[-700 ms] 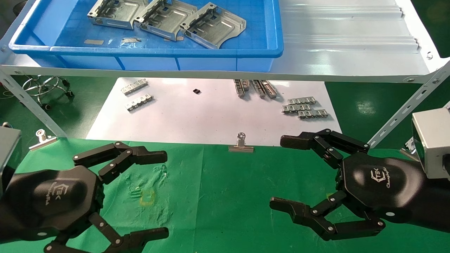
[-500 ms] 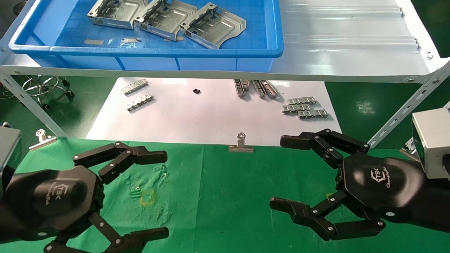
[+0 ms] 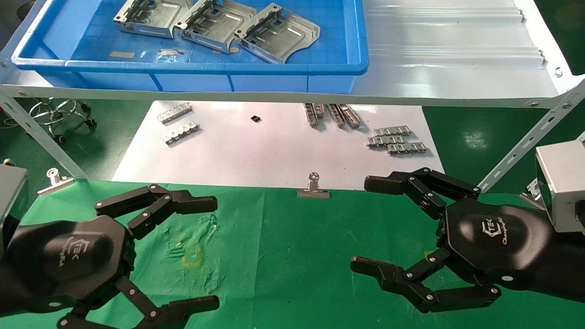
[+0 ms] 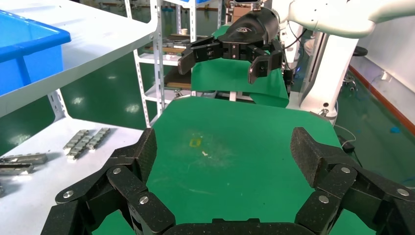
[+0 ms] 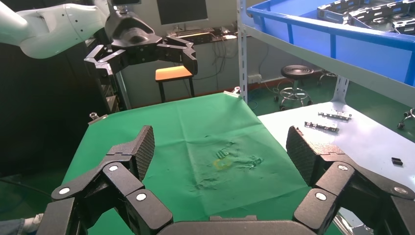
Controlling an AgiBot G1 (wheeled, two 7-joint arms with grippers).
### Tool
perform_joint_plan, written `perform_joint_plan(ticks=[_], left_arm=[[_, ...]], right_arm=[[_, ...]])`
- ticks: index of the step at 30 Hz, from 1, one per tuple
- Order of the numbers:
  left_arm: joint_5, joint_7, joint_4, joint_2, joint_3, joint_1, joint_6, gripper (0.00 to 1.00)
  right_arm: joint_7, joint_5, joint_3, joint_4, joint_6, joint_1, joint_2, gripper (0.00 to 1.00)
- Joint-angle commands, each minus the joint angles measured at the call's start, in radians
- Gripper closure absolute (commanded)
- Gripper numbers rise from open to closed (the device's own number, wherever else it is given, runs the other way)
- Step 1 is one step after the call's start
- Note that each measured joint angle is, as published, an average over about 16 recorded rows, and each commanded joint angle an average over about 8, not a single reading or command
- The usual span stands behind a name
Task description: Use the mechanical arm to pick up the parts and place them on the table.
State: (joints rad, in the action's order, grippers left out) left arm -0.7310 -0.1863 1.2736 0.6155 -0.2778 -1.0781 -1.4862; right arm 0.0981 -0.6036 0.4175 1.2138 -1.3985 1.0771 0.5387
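Three silver stamped parts lie side by side in a blue bin on the grey shelf at the back. My left gripper hovers open and empty over the left of the green table, near its faint yellow mark. My right gripper hovers open and empty over the table's right side. In the left wrist view the left gripper frames the bare green cloth, with the right hand farther off. In the right wrist view the right gripper frames the wrinkled cloth and the yellow mark.
A white sheet behind the cloth carries small toothed strips. Binder clips pin the cloth's far edge. The grey shelf overhangs the sheet, with slanted shelf legs at both sides.
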Motion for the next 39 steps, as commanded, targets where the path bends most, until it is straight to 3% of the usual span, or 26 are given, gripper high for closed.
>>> perform_joint_plan(ticks=[1,10,21,29,39], left_arm=[[0.000,0.000,0.002,-0.002,0.000,0.001,-0.003,0.00],[-0.020,-0.029,-0.060,0.053,0.002,-0.065,0.104,0.00],[-0.177,-0.102,-0.182,0.193,-0.059,-0.283,0.333,0.00],[-0.346,-0.097,-0.410,0.292,-0.123,-0.493,0.470,0.00],[-0.561,-0.063,-0.811,0.409,-0.232,-0.793,0.547,0.00]], right_arm=[[0.000,0.000,0.000,0.000,0.000,0.000,0.000,1.00],[0.000,0.000,0.000,0.000,0.000,0.000,0.000,1.00],[0.000,0.000,0.000,0.000,0.000,0.000,0.000,1.00],[0.000,0.000,0.000,0.000,0.000,0.000,0.000,1.00],[0.000,0.000,0.000,0.000,0.000,0.000,0.000,1.00]])
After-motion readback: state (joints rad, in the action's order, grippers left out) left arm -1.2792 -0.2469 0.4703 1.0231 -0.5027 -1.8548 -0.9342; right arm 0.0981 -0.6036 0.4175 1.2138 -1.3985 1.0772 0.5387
